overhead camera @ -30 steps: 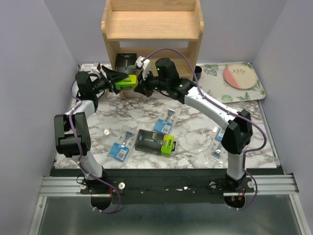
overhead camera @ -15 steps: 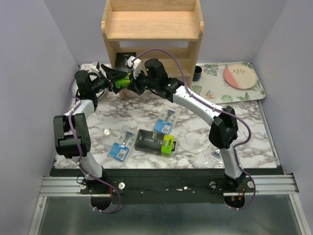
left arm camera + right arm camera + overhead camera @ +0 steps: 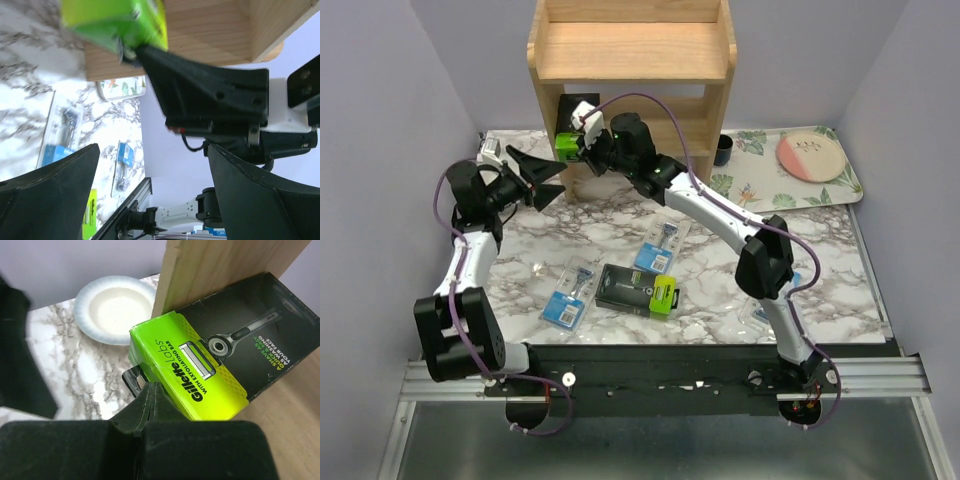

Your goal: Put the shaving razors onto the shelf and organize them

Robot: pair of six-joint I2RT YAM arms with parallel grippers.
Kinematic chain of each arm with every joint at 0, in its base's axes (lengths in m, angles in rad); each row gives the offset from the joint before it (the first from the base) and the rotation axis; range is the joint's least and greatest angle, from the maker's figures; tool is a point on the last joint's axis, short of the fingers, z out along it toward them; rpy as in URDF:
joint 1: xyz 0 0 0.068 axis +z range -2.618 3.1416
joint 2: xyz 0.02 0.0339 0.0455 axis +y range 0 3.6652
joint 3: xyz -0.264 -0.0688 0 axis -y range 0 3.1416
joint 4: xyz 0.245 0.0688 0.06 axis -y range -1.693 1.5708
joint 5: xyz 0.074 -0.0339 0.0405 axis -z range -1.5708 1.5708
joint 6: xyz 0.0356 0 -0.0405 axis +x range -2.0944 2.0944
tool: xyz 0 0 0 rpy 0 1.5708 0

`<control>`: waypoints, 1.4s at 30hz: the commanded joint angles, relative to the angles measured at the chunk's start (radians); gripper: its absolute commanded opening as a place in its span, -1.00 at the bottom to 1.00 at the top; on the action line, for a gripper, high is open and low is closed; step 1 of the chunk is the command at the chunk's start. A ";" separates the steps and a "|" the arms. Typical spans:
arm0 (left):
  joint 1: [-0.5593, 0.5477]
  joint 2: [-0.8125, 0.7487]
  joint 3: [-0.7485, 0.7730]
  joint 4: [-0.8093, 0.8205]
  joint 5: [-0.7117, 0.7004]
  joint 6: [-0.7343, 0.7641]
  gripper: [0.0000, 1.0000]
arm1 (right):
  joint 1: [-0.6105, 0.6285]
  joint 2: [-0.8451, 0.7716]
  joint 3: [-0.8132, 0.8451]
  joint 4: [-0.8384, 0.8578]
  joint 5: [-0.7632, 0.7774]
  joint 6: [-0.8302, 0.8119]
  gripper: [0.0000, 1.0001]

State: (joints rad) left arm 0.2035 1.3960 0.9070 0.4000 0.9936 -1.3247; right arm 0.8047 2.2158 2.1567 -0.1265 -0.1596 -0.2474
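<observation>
A black razor box with a lime-green end [image 3: 567, 147] lies partly inside the lower tier of the wooden shelf [image 3: 632, 52], green end outward. My right gripper [image 3: 588, 142] is shut, with its tips against that green end [image 3: 200, 375] beside the box's black hang tab; the right wrist view shows nothing clamped between the fingers [image 3: 150, 395]. My left gripper [image 3: 545, 177] is open, empty, and stands apart to the left of the box [image 3: 115, 20]. On the marble lie a second black box [image 3: 636, 290] and blister packs [image 3: 570, 293], [image 3: 662, 245], [image 3: 767, 295].
A floral tray [image 3: 750, 180] with a pink plate [image 3: 810, 155] sits at the back right, with a small black cup [image 3: 723, 150] beside the shelf. A white blue-rimmed dish [image 3: 115, 307] lies left of the shelf's side panel [image 3: 220, 265].
My left gripper opened, let go of the box and drew back to the left. My right gripper moved the box back into the shelf's lower tier.
</observation>
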 commanded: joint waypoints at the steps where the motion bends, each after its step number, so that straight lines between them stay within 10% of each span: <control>1: 0.063 -0.110 -0.065 -0.223 0.043 0.126 0.98 | -0.004 0.071 0.057 0.108 0.084 -0.113 -0.99; 10: 0.103 -0.236 -0.112 -0.371 0.014 0.261 0.98 | -0.009 0.133 0.129 0.209 0.098 -0.182 -0.99; 17: 0.105 -0.281 -0.051 -0.656 -0.071 0.555 0.98 | -0.009 -0.157 -0.194 0.237 -0.029 -0.170 -0.95; 24: 0.087 -0.284 -0.117 -0.852 -0.168 0.653 0.98 | -0.007 -0.616 -0.719 -0.066 -0.263 -0.118 0.40; 33: -0.065 -0.425 -0.411 -0.701 -0.113 0.512 0.98 | -0.019 -0.803 -1.130 -0.243 -0.432 0.031 0.53; 42: -0.401 -0.442 -0.533 -0.741 -0.154 0.492 0.98 | -0.038 -0.604 -1.134 -0.141 -0.423 0.141 0.54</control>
State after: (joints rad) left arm -0.0711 0.9237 0.3855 -0.3420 0.8639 -0.8005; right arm 0.7837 1.5032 0.9779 -0.3214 -0.5438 -0.1783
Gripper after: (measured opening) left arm 0.988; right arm 0.770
